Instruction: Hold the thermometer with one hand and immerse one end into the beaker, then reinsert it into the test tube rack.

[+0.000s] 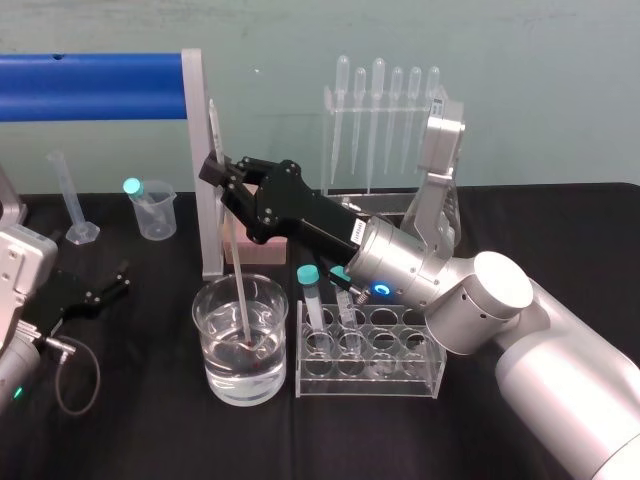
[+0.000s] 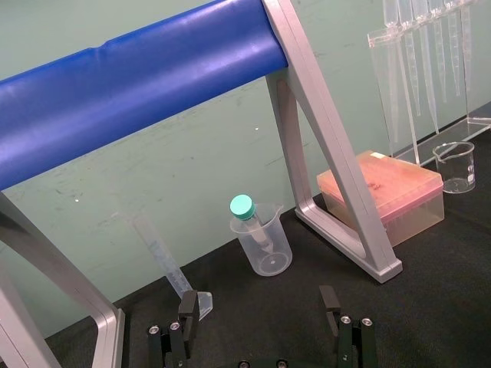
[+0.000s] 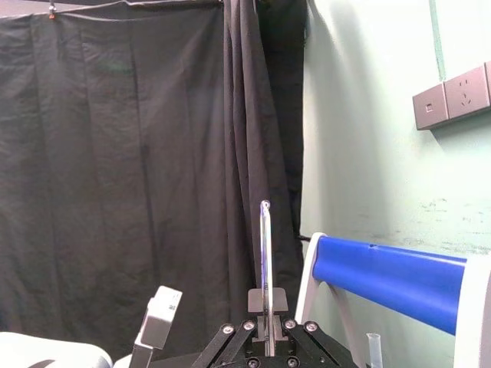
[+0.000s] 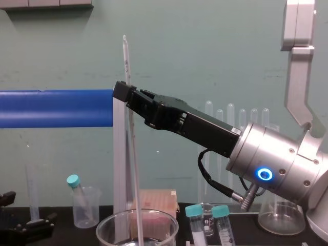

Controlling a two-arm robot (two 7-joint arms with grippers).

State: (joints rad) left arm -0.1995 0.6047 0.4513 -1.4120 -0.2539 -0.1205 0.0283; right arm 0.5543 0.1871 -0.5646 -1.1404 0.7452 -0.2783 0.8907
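Over the beaker [image 1: 206, 330], just left of the test tube rack [image 1: 430, 375]: thermometer [image 1: 240, 290] pinched between the pressed-together fingers of the right gripper [image 1: 222, 178]. Gripped high on the rod, with a short top end poking above the claw and the long lower part slanting down into the water, tip only a little below the surface. Nearly upright. At the near left of the table: left gripper [image 1: 105, 285], fingers spread, idle.
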